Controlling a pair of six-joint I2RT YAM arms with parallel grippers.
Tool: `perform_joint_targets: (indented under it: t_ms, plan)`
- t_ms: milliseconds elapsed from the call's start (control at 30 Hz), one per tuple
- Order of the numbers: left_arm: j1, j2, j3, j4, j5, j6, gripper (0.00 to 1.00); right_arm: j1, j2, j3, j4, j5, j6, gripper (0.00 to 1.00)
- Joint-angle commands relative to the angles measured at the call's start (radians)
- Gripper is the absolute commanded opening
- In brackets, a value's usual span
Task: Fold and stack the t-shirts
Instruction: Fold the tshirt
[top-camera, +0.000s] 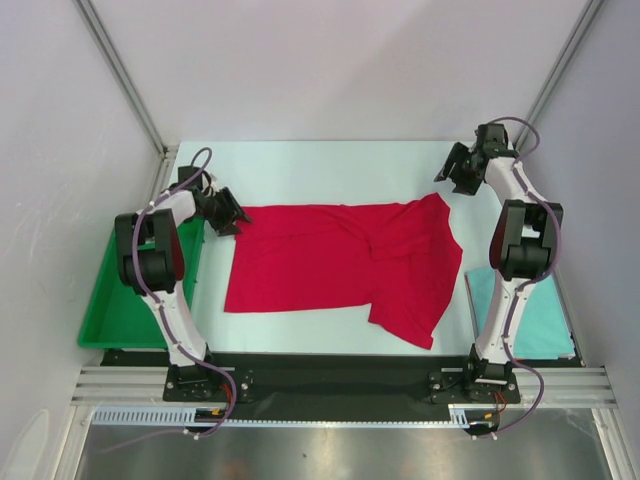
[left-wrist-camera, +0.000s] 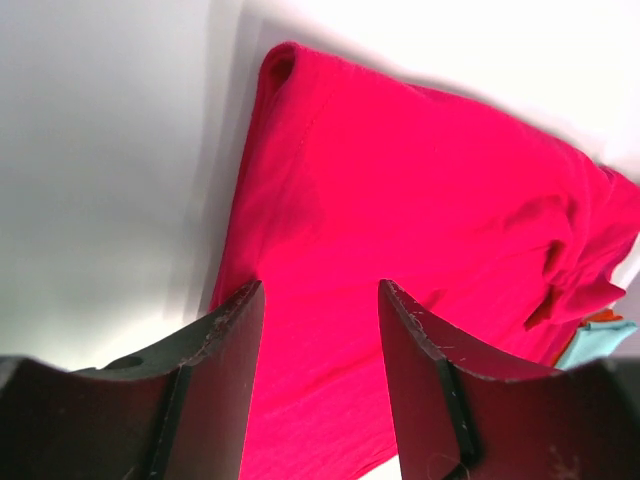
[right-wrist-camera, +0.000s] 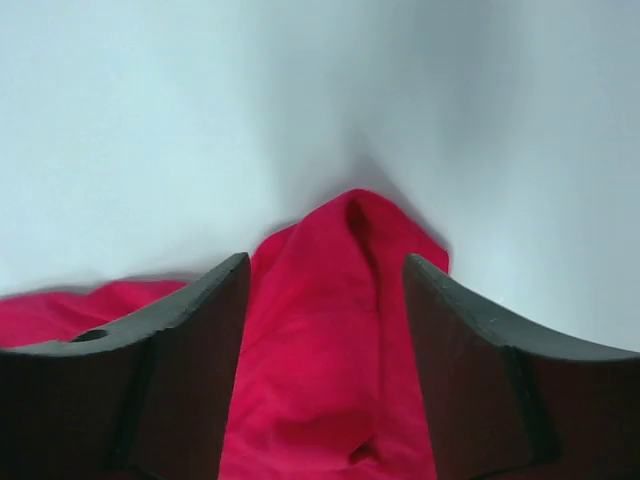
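Your red t-shirt (top-camera: 330, 270) lies spread across the middle of the bench (top-camera: 300, 165), its long side running left to right. Its left half is flat. The right half is rumpled, with a ridge of creases and a flap reaching toward the near edge. The teal t-shirt (top-camera: 535, 310) sits as a folded rectangle at the near right, partly behind the right arm and just beside the red one's right edge. The green tray (top-camera: 110, 305) stands off to the left.

The left jaws stand apart at the far left corner of the red cloth. In the left wrist view the fabric lies flat between the two fingers, with nothing pinched. The right jaws are likewise apart over the far right corner, where the right wrist view shows a small raised peak of cloth between the fingers, neither of them closed on it.

Expect this shirt to handle as light, limp cloth: it will likely sag, trail and double over wherever you lift it, and thin knit can slip from a shallow pinch. I'd judge the two far corners the best hold. Bite well in from the edge, or on that raised peak, and lift both sides evenly so the rumpled right half does not drag
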Motion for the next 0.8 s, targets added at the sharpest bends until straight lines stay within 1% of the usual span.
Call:
perform_joint_targets:
  t_ms: [0, 133, 300, 600, 767]
  plan:
    - [0.007, 0.018, 0.025, 0.039, 0.061, -0.03, 0.55, 0.014, 0.056, 0.072, -0.03, 0.018, -0.146, 0.69]
    - [0.008, 0.034, 0.016, 0.033, 0.062, -0.022, 0.55, 0.004, 0.102, 0.069, -0.002, -0.068, -0.204, 0.72]
    - [0.007, 0.045, 0.016, 0.031, 0.062, -0.016, 0.55, -0.016, 0.118, 0.034, 0.011, -0.099, -0.212, 0.72]
    - [0.007, 0.077, 0.045, 0.022, 0.067, -0.017, 0.55, -0.02, 0.167, 0.059, -0.004, -0.128, -0.232, 0.68]
    - [0.007, 0.104, 0.056, 0.017, 0.073, -0.033, 0.55, -0.019, 0.222, 0.118, -0.027, -0.157, -0.229, 0.62]
